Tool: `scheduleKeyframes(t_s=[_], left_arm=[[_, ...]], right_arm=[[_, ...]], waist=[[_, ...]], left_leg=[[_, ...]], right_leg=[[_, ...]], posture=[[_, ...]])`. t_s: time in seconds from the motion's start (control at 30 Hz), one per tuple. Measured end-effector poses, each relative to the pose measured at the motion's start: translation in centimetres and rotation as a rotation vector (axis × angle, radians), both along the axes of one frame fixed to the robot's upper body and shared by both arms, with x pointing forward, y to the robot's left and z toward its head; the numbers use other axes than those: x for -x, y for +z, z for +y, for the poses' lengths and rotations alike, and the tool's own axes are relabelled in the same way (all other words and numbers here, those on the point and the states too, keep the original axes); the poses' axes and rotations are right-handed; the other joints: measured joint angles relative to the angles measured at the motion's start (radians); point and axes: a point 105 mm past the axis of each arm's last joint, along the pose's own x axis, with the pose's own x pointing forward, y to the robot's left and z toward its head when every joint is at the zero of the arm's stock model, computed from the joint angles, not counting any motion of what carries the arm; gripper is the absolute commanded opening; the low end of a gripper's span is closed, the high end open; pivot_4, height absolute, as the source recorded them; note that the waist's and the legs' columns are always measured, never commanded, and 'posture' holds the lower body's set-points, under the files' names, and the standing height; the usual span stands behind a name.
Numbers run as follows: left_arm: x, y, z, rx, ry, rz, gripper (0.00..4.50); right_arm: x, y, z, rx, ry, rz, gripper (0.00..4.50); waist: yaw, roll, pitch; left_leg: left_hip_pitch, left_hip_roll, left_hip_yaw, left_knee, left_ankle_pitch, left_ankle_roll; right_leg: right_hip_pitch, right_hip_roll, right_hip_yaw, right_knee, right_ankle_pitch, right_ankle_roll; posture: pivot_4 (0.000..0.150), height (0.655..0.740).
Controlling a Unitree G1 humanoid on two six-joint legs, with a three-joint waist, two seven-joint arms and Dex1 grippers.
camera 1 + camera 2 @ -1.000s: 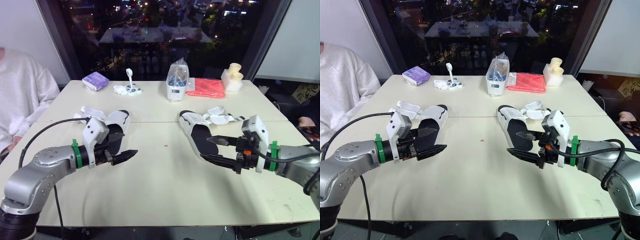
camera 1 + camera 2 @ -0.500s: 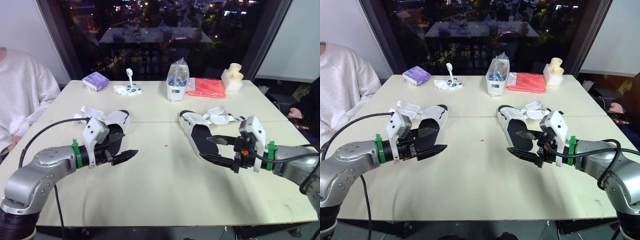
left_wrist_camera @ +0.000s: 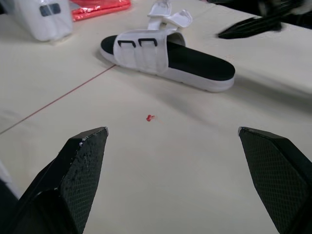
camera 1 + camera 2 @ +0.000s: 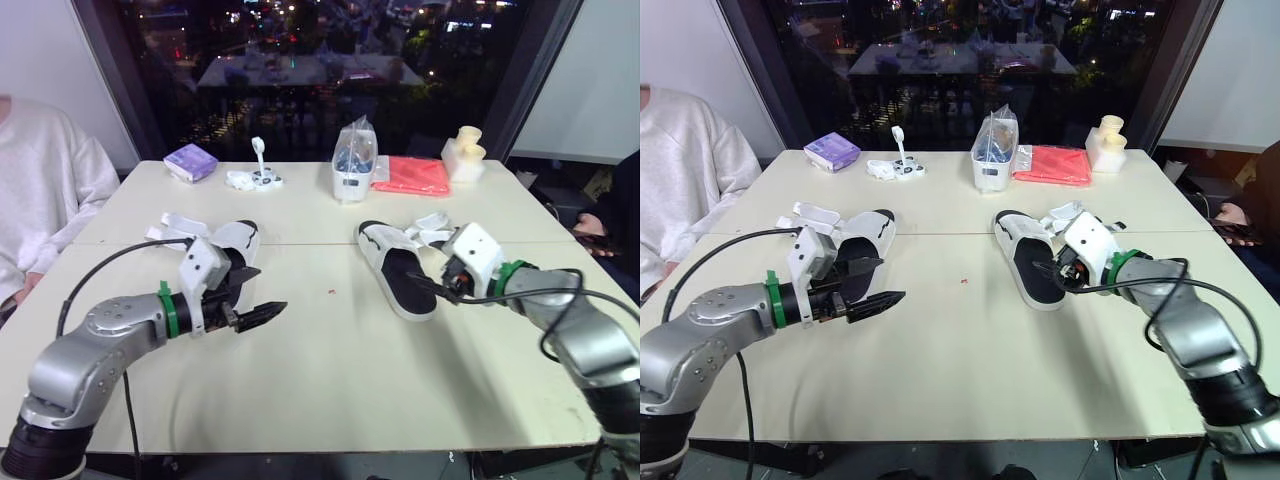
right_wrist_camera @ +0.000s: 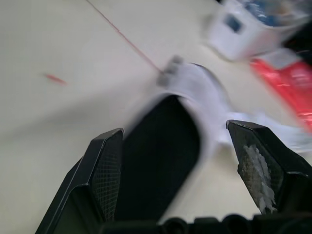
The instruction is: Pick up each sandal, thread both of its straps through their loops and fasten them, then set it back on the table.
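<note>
Quick notes on this one. There are two white slides with black footbeds on the table (image 4: 330, 370). Taking the table's middle as the clock centre with 12 away from the robot, the right sandal (image 4: 393, 272) sits around 2 o'clock and the left sandal (image 4: 236, 248) around 10. Both lie flat, sole down. On the right sandal the straps (image 4: 437, 232) are undone and flop off toward 1 o'clock, and the black loops (image 3: 139, 43) on the white band have nothing through them. The left sandal looks the same, loose straps trailing toward 10 o'clock.

My guess is these are light foam things: sole fairly stiff, straps soft and floppy, nothing fragile, though they'd probably skate on that smooth top if nudged. I'd pinch the sole across its edges near the heel or midfoot and keep off the band, so the loops stay reachable for the other arm.

The right gripper (image 5: 175, 131) is right at the heel end of the right sandal, fingers (image 5: 105, 175) partly open with the black footbed showing between them. It holds nothing, and I can't tell if it's touching the sole or just above it. The left gripper (image 3: 171, 131) is spread wide and empty, hovering over bare table at about 4 o'clock from the left sandal, pointed across toward the right one.
</note>
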Motion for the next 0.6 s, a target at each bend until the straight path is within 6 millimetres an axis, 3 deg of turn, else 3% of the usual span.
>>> scheduleKeyframes(t_s=[0.27,0.6], left_arm=[[-0.2,0.0,-0.3,0.003,0.01,-0.023,4.5],[-0.3,-0.4,-0.5,0.01,0.03,-0.028,4.5]], right_arm=[[-4.9,-2.8,0.7,0.276,-0.002,-0.164,3.67],[-9.6,-2.9,3.1,0.456,-0.057,-0.334,3.67]], waist=[[-0.001,0.0,0.0],[-0.011,0.0,0.0]], left_leg=[[0.0,0.0,0.001,0.001,0.001,-0.001],[0.0,0.0,0.001,0.001,0.002,-0.004]], right_leg=[[0.0,0.001,0.0,0.0,0.0,0.0],[0.0,0.001,0.001,0.002,0.0,0.0]], posture=[[0.15,0.74],[0.15,0.74]])
